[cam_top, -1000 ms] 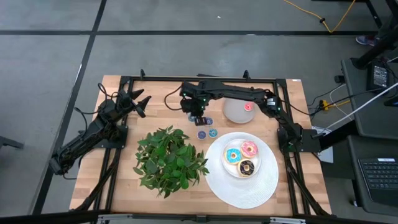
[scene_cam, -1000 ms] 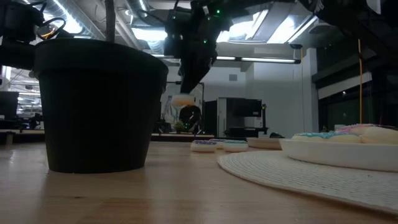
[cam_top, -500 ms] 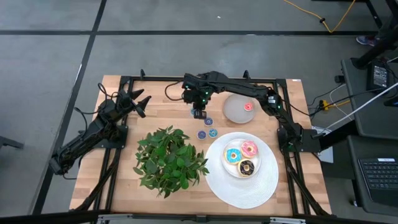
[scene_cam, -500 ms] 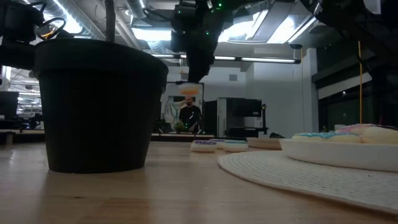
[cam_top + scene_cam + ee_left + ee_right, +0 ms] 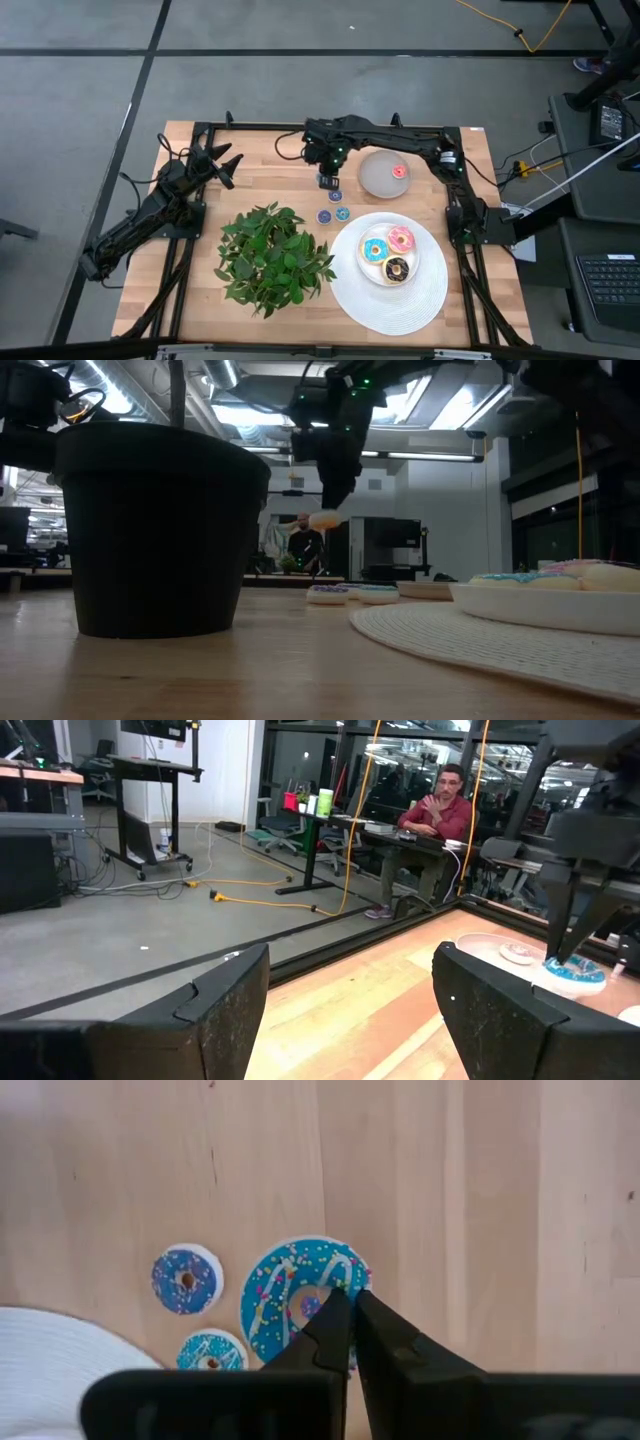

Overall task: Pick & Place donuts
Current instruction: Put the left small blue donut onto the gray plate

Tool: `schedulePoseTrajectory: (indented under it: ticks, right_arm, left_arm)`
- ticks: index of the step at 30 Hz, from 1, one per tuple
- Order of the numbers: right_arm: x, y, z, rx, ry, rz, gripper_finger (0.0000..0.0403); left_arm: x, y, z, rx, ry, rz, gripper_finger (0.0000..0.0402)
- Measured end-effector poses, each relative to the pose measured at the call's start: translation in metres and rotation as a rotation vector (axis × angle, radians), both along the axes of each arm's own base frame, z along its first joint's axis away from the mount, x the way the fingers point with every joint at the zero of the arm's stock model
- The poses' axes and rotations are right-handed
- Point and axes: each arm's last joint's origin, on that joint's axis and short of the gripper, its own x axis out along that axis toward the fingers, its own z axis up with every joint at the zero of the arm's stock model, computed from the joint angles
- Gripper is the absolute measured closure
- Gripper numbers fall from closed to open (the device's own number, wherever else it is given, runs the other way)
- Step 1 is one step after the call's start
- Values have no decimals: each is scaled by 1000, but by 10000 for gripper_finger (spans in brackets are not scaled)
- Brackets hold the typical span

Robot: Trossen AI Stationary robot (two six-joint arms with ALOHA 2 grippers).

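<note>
Well, nearest you sits the white mat (image 5: 390, 300) with the plate (image 5: 372, 270) on it, and on that plate you have three donuts close together: the blue donut (image 5: 375, 250), the pink donut (image 5: 401, 238) and the brown donut (image 5: 397, 268). Just left of the mat stands the plant (image 5: 272, 255) in its dark pot (image 5: 160, 530). Past the mat's far edge, two tiny rings (image 5: 325, 215) lie side by side on the bare wood (both iced blue, as your right wrist view shows). Above and just beyond them hangs the right gripper (image 5: 327, 181), its jaws pinched together on a blue ring (image 5: 300, 1295) with sprinkles, one finger tip at the ring's hole. From table height you can see the ring's pale underside (image 5: 322, 520) at the finger tips, clear of the wood. To the gripper's right is the grey dish (image 5: 378, 180), with one red ring (image 5: 398, 172) lying in it. Your left gripper (image 5: 224, 163) waits over the table's far left corner, well apart from everything else, its jaws wide apart and nothing between them. Beyond the table, a person (image 5: 435, 805) sits at a desk in the room.
</note>
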Motion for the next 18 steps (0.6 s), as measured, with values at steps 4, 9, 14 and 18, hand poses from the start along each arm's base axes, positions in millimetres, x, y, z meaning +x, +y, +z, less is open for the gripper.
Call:
schedulePoseTrajectory:
  ticks: [4,9,14,18]
  right_arm:
    - [-12,1,-3,2,-20,-24,385]
    - [-30,-1,-3,23,-35,-123,385]
    - [-49,-3,-4,42,-72,-228,385]
    - [-65,-4,-9,59,-65,-290,385]
  left_arm:
    - [0,0,0,0,0,0,131]
    - [0,0,0,0,0,0,131]
    - [0,0,0,0,0,0,131]
    - [0,0,0,0,0,0,131]
